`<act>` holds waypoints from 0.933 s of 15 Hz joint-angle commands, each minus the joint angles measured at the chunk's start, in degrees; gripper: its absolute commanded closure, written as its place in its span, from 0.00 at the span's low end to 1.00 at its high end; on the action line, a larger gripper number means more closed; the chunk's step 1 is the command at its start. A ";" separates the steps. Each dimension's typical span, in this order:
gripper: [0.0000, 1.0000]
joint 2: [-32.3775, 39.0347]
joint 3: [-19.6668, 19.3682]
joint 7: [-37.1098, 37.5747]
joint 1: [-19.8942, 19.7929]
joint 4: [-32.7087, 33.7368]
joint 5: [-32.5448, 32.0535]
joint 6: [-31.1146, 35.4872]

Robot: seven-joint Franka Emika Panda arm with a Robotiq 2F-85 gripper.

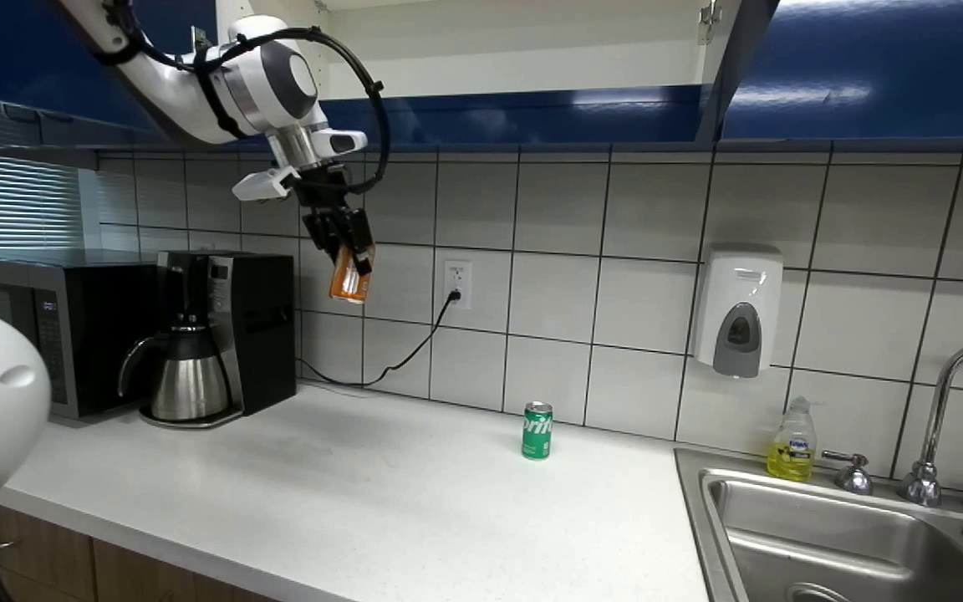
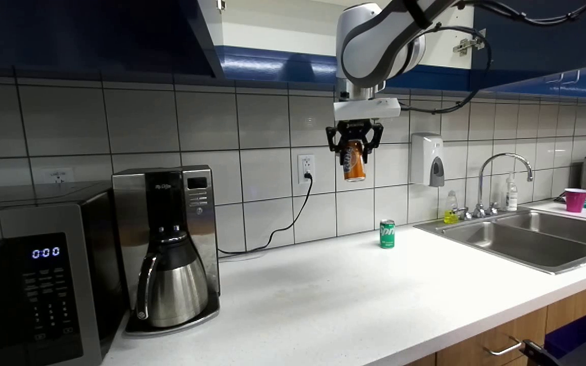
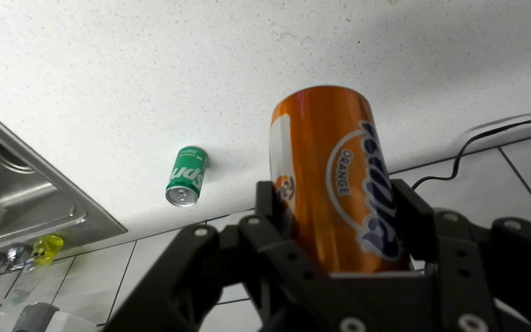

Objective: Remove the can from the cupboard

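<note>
The can is an orange cylinder, seen in both exterior views [image 1: 347, 283] [image 2: 355, 170] and the wrist view [image 3: 323, 133]. My gripper [image 1: 346, 242] [image 2: 354, 152] [image 3: 332, 198] is shut on it, one finger on each side. The can's top end sits toward the palm and is partly hidden by the fingers. The can hangs high above the counter, slightly tilted in an exterior view, in front of the tiled wall. The cupboard [image 1: 515, 50] [image 2: 277, 25] stands open above and behind, with blue doors and a pale interior. The can is outside it, below its bottom edge.
A green can [image 1: 537, 431] [image 2: 387, 234] [image 3: 187, 173] stands upright on the white counter [image 1: 381, 502]. A coffee maker [image 1: 252, 326] and microwave [image 2: 44, 274] are at one end. A sink [image 1: 816, 518], soap bottle [image 1: 792, 443] and soap dispenser [image 1: 741, 301] are at the other. A cord [image 1: 415, 351] runs along the wall.
</note>
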 commanded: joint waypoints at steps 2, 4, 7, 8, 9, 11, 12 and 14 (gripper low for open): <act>0.62 1.98 0.88 -0.68 -1.36 -0.26 -0.45 3.32; 0.62 3.14 0.80 -0.59 -1.27 -0.55 -0.46 4.48; 0.62 4.86 0.73 -0.29 -1.08 -1.01 -0.69 5.71; 0.62 5.54 0.68 -0.22 -1.02 -1.21 -0.76 6.27; 0.62 6.10 0.64 -0.04 -0.96 -1.37 -0.89 6.65; 0.62 7.50 0.56 0.14 -0.77 -1.62 -1.06 7.53; 0.62 8.20 0.51 0.31 -0.70 -1.68 -1.42 8.08; 0.62 9.72 0.33 0.48 -0.50 -1.83 -1.57 9.45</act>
